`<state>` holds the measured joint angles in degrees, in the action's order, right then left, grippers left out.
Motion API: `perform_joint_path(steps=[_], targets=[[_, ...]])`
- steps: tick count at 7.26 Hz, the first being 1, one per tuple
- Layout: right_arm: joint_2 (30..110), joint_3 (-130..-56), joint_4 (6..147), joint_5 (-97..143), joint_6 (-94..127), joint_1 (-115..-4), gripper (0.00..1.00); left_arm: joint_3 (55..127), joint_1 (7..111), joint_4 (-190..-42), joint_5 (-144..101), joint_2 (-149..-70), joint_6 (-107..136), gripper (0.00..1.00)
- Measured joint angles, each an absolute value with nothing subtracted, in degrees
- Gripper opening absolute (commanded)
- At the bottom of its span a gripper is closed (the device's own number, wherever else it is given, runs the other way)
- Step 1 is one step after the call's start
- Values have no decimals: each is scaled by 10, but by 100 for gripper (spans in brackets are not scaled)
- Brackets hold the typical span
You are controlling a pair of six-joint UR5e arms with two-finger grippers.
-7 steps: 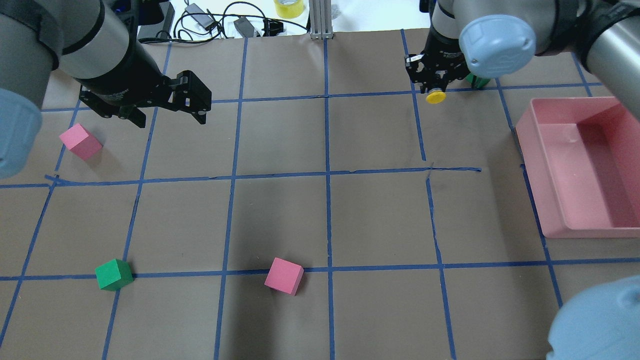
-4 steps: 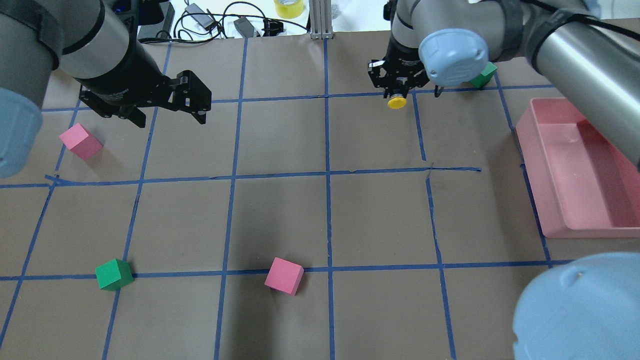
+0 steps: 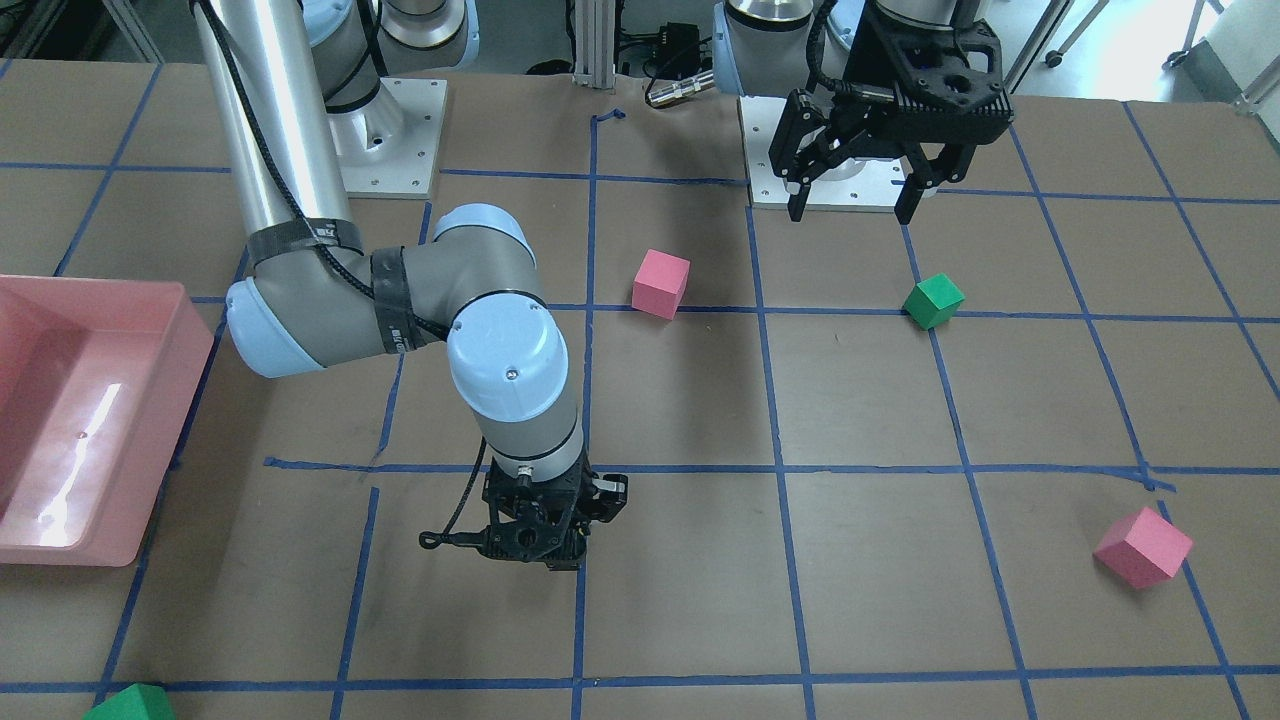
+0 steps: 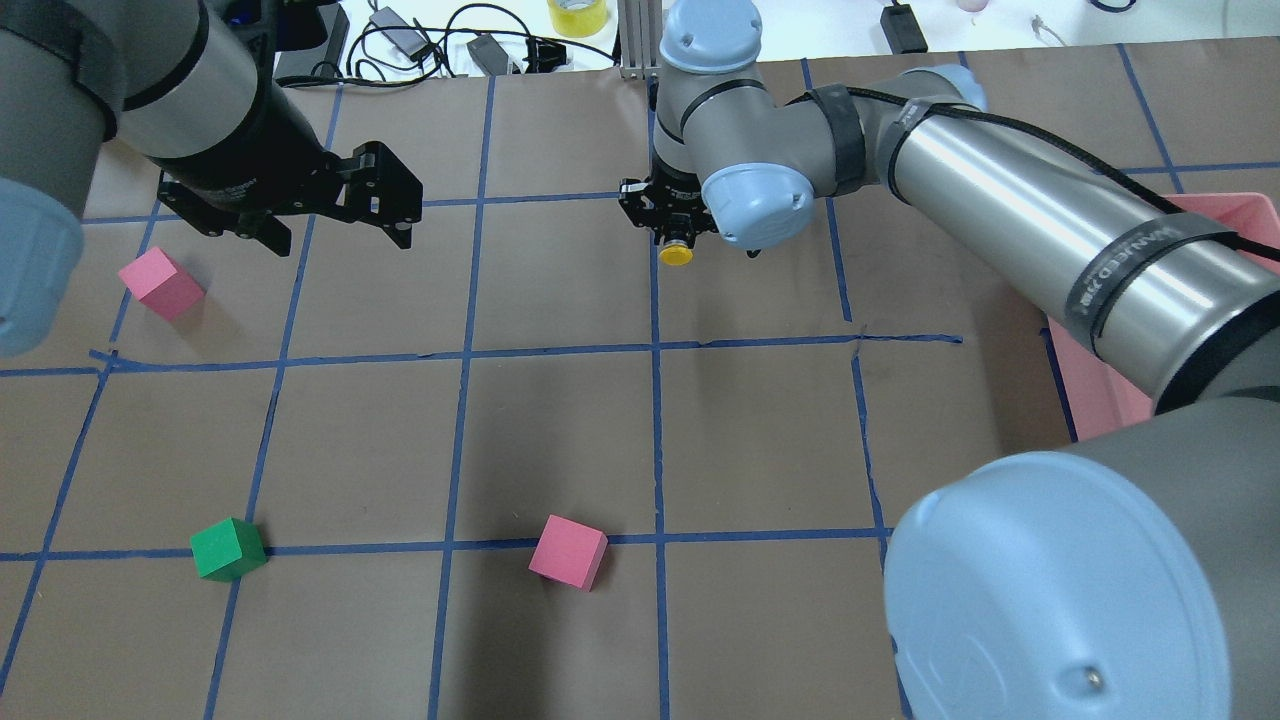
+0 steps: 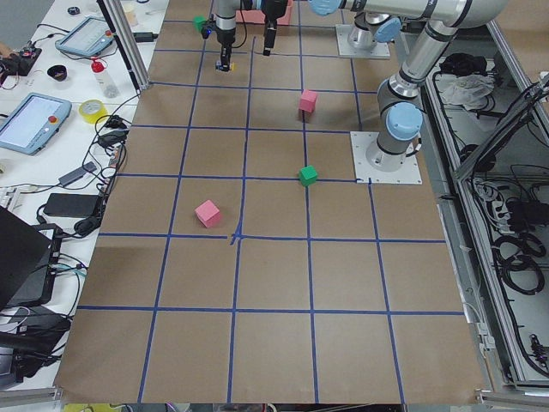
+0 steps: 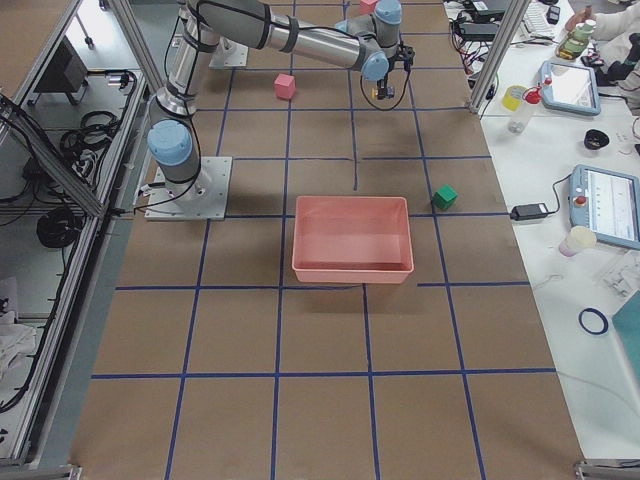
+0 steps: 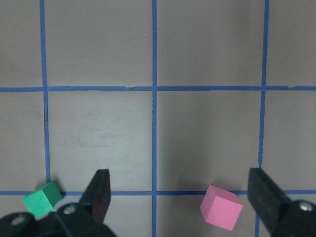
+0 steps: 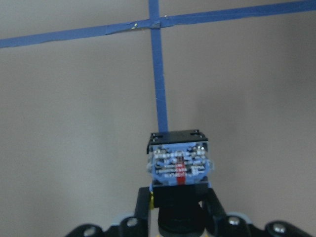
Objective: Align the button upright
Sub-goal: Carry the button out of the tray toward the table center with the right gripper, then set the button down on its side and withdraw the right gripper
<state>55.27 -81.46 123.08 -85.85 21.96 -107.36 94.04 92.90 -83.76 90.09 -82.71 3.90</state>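
Note:
My right gripper (image 4: 677,238) is shut on the button and holds it over the far middle of the table, on the centre tape line. The button's yellow cap (image 4: 677,255) shows just below the fingers in the overhead view. In the right wrist view its grey-blue base block (image 8: 178,164) sticks out past the fingers, above bare paper. In the front view the right gripper (image 3: 535,537) hides the button. My left gripper (image 4: 338,238) is open and empty at the far left, also in the front view (image 3: 855,208) and the left wrist view (image 7: 180,197).
A pink cube (image 4: 160,283) lies below the left gripper. A green cube (image 4: 228,549) and another pink cube (image 4: 568,551) lie near the front. A pink tray (image 3: 190,330) stands at the right side, a second green cube (image 6: 445,196) beyond it.
My right arm has swung left across the far side of the table, carrying the button from the far right to the centre line. The left arm has not moved.

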Motion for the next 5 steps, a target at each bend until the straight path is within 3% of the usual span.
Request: perform_joint_path(steps=[4,5], targets=[[497,-796,1269,-853,232,-1096,0,940,929,-838,901,-827,40,100],[492,-797,1272,-852,231,-1097,57,940,929,-838,901,-827,40,100]])
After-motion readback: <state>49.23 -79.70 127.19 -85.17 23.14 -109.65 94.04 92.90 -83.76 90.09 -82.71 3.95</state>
